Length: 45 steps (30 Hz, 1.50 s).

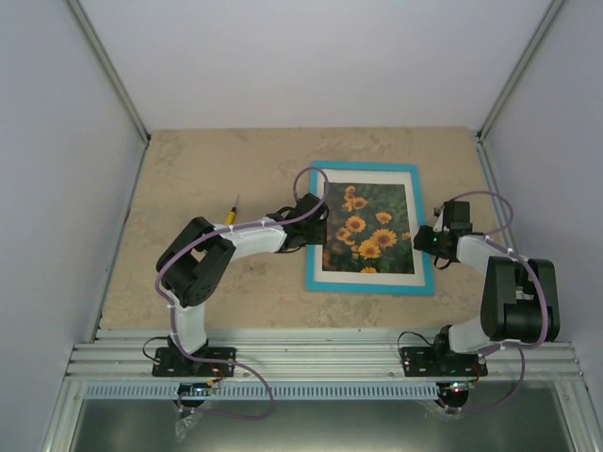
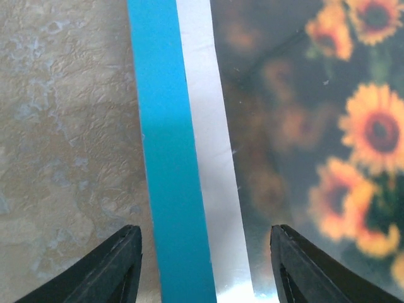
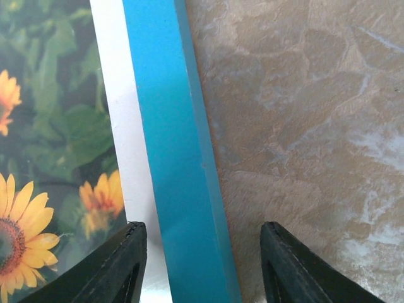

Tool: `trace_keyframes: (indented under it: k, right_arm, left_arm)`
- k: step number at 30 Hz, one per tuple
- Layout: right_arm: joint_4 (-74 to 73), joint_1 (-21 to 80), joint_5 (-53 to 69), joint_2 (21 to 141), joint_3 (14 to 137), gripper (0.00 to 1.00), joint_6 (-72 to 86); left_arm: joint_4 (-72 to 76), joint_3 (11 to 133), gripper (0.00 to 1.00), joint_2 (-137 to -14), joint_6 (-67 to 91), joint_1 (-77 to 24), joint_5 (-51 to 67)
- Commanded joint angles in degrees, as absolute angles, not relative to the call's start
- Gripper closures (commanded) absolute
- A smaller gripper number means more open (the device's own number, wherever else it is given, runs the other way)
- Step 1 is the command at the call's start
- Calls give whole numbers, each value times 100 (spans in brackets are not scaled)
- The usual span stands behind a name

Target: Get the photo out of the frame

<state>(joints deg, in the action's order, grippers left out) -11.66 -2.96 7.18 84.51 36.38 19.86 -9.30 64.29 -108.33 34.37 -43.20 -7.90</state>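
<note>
The turquoise frame (image 1: 422, 226) lies face up on the table, with the sunflower photo (image 1: 367, 228) inside it behind a white mat (image 1: 368, 175). My left gripper (image 1: 314, 224) is open over the frame's left rail (image 2: 169, 158); one finger stands over the table, the other over the photo (image 2: 353, 139). My right gripper (image 1: 421, 237) is open over the frame's right rail (image 3: 173, 158); its left finger stands over the photo (image 3: 50, 126) and mat, its right finger over the table. Neither gripper holds anything.
A yellow-handled tool (image 1: 232, 211) lies on the beige stone-look table (image 1: 188, 179), just beyond the left forearm. White walls close in the back and both sides. A metal rail (image 1: 320, 358) with the arm bases runs along the near edge.
</note>
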Motion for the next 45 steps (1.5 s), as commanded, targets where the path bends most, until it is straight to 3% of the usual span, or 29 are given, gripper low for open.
trace_keyframes:
  k: [1,8,18,29,45]
  right_arm:
    - [-1224,-271,597,8483,3762,52,1972]
    - [-1224,-272,528,8445,3754,70,1992]
    - [-1204,-272,376,8258,3705,87,2010]
    - [-1380,-272,78,7616,3678,90,2083]
    - [-1564,146,338,7173,3885,100,2075]
  left_arm:
    - [-1056,6424,45,-10832,3415,-4388,-938]
    - [-1129,6480,61,-10847,3422,-4430,-1046]
    - [-1185,6563,78,-10980,3419,-4460,-1131]
    - [-1219,6662,91,-10651,3413,-4553,-1328]
    - [-1721,6748,93,-9980,3248,-4479,-2062]
